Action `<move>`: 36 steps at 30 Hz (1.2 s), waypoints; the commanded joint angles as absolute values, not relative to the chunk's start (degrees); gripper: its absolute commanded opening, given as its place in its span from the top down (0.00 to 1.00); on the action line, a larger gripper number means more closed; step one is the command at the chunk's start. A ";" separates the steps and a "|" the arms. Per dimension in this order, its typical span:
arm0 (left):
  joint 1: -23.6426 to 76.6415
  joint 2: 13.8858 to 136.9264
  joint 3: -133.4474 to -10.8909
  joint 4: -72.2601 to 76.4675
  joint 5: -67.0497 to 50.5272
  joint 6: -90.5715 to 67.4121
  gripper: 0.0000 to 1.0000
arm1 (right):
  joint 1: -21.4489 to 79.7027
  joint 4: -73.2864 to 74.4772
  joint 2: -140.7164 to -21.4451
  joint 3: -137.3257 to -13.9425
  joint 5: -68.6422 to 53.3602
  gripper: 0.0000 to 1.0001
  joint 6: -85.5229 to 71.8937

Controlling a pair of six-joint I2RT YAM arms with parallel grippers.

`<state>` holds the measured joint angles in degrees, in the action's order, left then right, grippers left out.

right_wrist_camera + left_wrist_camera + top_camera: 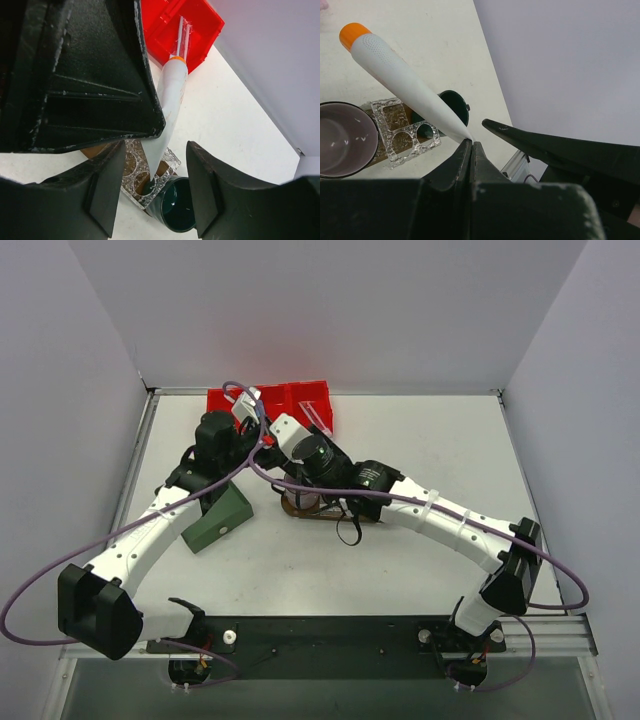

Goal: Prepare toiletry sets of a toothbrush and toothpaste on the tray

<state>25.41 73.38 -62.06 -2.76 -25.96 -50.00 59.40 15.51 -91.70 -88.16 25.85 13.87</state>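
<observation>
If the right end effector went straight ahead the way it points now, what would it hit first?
Probably the flat tail of the white tube, which sits between the open jaws of the right end effector. The clear holder and green cup lie beyond it. Depth is hard to judge.

Pale grey walls (pixel 330 300) on three sides, off-white tabletop (pixel 440 450), metal rail (pixel 560 638) along near edge, even light

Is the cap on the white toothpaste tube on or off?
On. The orange cap sits on the end of the white toothpaste tube.
</observation>
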 commanded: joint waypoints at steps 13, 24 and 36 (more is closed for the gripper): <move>25.23 71.02 -61.96 4.13 -29.27 -51.68 1.00 | 59.85 7.04 -92.99 -85.08 30.41 0.66 18.90; 24.17 70.23 -61.70 5.45 -30.76 -52.65 1.00 | 59.06 4.66 -92.37 -82.09 31.73 0.91 20.13; 22.41 70.40 -61.52 8.96 -33.66 -51.68 0.95 | 56.43 2.20 -86.23 -76.91 26.55 1.00 15.39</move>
<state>23.40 73.38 -59.53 -0.12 -28.10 -52.47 59.66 0.93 -90.24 -78.59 26.74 18.76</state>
